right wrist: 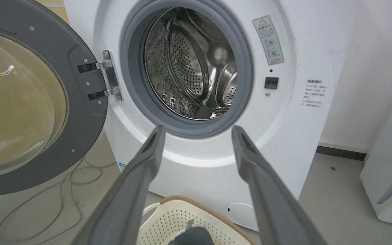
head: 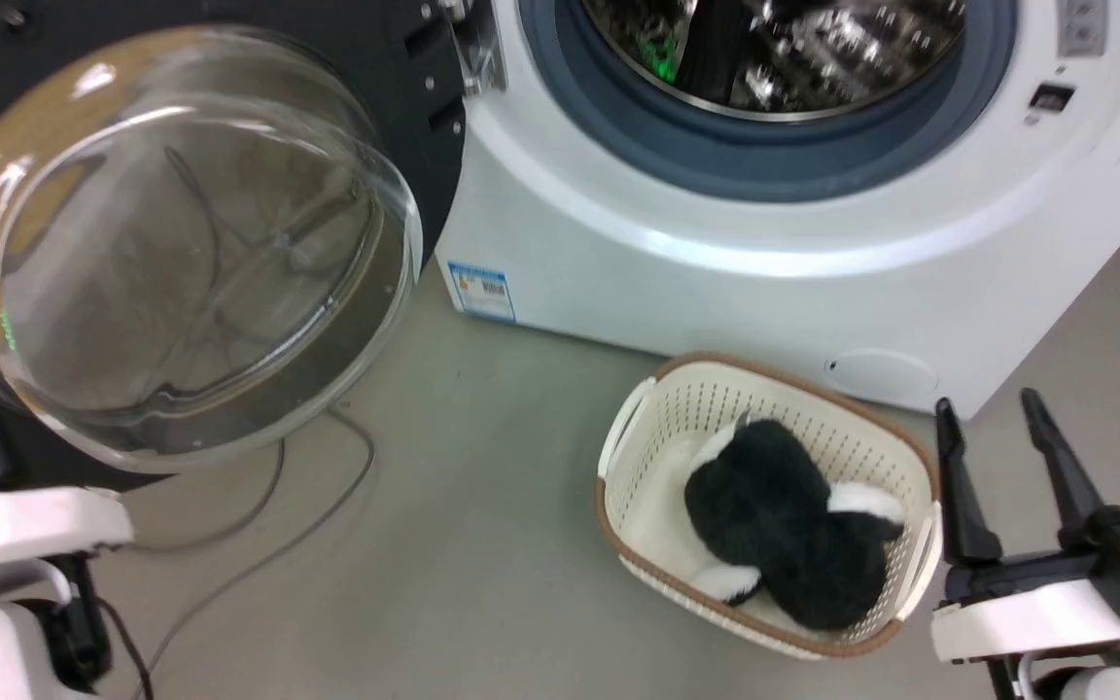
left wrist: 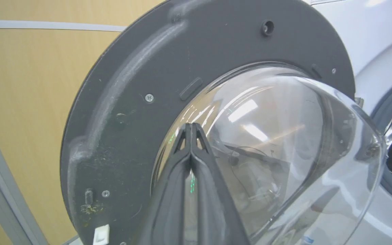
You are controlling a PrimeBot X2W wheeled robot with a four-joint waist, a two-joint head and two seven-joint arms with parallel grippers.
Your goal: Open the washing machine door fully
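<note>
Glossy, heavy, likely stiff-hinged: push washing machine door [head: 181, 253], upper left, at dark rim [left wrist: 121, 112] (slippery in the middle). Left hand [left wrist: 191, 127] pressed together, right hand [head: 988, 401] spread apart.

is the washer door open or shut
Open. The door is swung wide on its hinge, clear of the drum, whose steel inside is fully exposed.

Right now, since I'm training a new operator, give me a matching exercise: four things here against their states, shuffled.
1. washing machine door
2. left pincer
3. right pincer
4. basket

A. spread apart, holding nothing
B. on the floor, plush toy inside
C. swung wide open
D. closed tight together

Pairs: 1-C; 2-D; 3-A; 4-B
</note>
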